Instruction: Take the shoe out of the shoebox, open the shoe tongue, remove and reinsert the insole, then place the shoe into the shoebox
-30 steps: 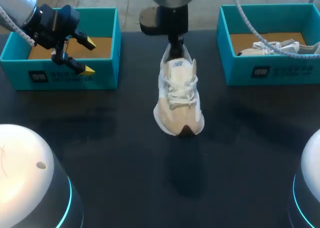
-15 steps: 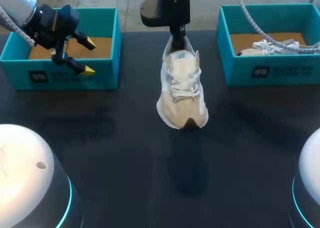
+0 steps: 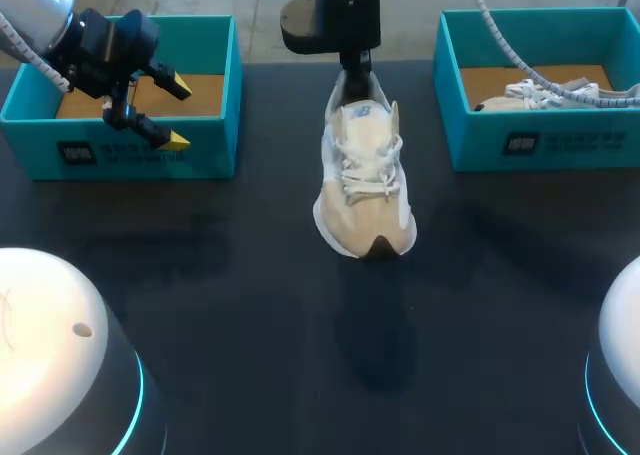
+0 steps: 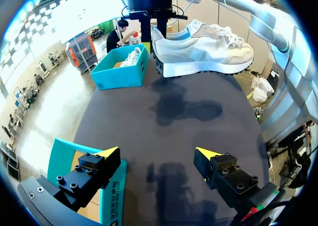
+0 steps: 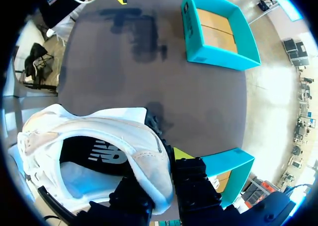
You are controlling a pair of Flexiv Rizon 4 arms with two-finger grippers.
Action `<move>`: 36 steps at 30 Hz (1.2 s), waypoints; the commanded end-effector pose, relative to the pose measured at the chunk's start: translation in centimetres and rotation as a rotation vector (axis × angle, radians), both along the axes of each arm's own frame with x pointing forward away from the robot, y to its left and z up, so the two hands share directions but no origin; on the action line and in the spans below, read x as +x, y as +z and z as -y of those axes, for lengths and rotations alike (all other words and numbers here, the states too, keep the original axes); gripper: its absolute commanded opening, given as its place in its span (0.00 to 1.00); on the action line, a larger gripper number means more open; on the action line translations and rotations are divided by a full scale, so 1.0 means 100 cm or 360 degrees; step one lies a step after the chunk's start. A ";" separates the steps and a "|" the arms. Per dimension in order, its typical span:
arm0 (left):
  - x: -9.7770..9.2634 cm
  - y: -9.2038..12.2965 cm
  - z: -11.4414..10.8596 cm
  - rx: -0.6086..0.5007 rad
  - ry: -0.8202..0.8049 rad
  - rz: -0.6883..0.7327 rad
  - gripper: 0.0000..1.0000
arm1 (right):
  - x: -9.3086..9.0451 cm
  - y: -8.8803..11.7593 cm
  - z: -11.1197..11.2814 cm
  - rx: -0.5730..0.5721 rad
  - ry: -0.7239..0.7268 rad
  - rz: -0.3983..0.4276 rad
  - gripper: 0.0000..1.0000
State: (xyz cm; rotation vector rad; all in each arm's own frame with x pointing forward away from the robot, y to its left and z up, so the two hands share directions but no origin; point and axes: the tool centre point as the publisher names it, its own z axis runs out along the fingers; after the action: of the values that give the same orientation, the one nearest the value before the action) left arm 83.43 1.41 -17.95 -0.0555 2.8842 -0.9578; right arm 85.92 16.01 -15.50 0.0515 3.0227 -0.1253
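Right gripper (image 5: 161,175) clamped on heel of white shoe (image 5: 84,129): one finger inside collar, yellow-tipped finger (image 5: 182,154) outside. Black insole (image 5: 97,154) visible in opening. Dark table (image 5: 124,77) beyond. Teal shoebox (image 5: 213,55) well ahead, brown floor showing. Second teal box (image 5: 226,162) just beside gripper.

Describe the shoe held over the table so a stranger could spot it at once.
On the dark table, look between the teal left shoebox and the teal right shoebox. There a white and beige laced shoe hangs in the air, its heel clamped by the right gripper. The other white shoe lies inside the right shoebox; this one is held aloft.
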 end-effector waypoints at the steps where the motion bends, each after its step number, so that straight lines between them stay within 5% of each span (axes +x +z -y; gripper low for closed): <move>1: -0.001 0.000 0.000 0.0004 0.0001 0.0000 1.00 | 0.000 0.001 0.001 0.0001 0.0002 -0.0002 0.00; 7: -0.001 0.000 0.000 0.0004 0.0001 0.0000 1.00 | 0.000 0.001 0.001 0.0001 0.0002 -0.0002 0.00; 36: -0.001 0.000 0.000 0.0004 0.0001 0.0000 1.00 | 0.100 0.009 0.160 -0.0075 0.0100 0.0141 0.00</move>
State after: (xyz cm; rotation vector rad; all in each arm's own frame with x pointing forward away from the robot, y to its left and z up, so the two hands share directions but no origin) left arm 83.43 1.42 -17.95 -0.0555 2.8842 -0.9578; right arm 95.70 1.52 -14.31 -0.0282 2.9275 -0.2348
